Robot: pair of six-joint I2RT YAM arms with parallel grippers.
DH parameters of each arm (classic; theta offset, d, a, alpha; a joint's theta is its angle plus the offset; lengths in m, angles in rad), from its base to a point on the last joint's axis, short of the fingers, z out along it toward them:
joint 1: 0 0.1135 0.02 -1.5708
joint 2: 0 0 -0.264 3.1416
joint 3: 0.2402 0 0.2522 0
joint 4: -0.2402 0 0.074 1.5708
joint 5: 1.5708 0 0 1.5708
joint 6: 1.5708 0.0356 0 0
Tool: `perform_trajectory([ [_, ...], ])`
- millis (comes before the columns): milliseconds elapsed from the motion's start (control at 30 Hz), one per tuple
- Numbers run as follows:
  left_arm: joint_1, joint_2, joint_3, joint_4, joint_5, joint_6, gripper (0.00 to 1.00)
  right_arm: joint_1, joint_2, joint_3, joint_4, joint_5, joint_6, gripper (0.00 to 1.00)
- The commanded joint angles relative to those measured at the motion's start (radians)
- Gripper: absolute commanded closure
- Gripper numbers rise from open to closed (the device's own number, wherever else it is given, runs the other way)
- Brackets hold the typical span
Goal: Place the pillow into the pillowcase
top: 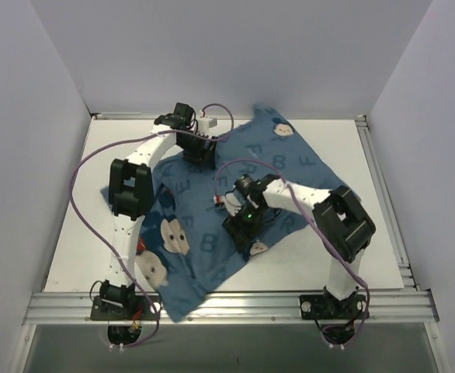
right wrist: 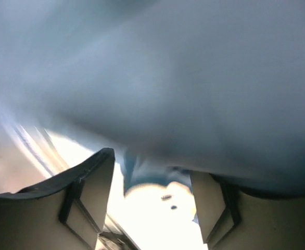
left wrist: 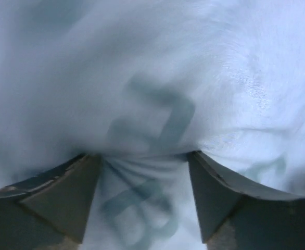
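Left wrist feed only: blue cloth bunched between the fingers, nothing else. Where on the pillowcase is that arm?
Observer: In the top view, the left gripper is down near the far edge of the pillowcase.
Operator: Right arm?
Observer: The right gripper is down at the front edge of the case. Its wrist view shows the jaws apart, with cloth hanging across the fingers.
Operator: Pillow lying out anywhere?
Observer: No pillow shows on the table outside the case in the top view.
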Motion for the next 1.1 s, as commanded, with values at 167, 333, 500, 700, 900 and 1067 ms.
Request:
perform_trajectory([
  [167, 0.043, 0.099, 0.443, 0.197, -0.017, 0.013, 0.03, -0.029, -0.082, 0.158, 0.109, -0.107, 0.21, 0.25],
  [333, 0.186, -0.165, 0.226, 0.171, 0.054, 0.08, 0.03, -0.179, -0.23, 0.204, -0.058, -0.035, 0.088, 0.2],
  [500, 0.226, -0.529, -0.292, 0.029, -0.005, 0.324, 0.03, -0.289, -0.411, 0.064, -0.235, 0.233, -0.098, 0.14],
  [700, 0.251, -0.882, -0.747, -0.116, -0.12, 0.479, 0.03, -0.746, -0.464, 0.041, -0.396, 0.347, -0.307, 0.09],
  [900, 0.298, -1.03, -1.056, -0.214, -0.222, 0.639, 0.02, -1.012, -0.375, 0.02, -0.365, 0.332, -0.428, 0.06],
  [1067, 0.355, -1.009, -1.136, -0.233, -0.247, 0.734, 0.03, -1.021, -0.301, -0.051, -0.293, 0.235, -0.445, 0.0],
])
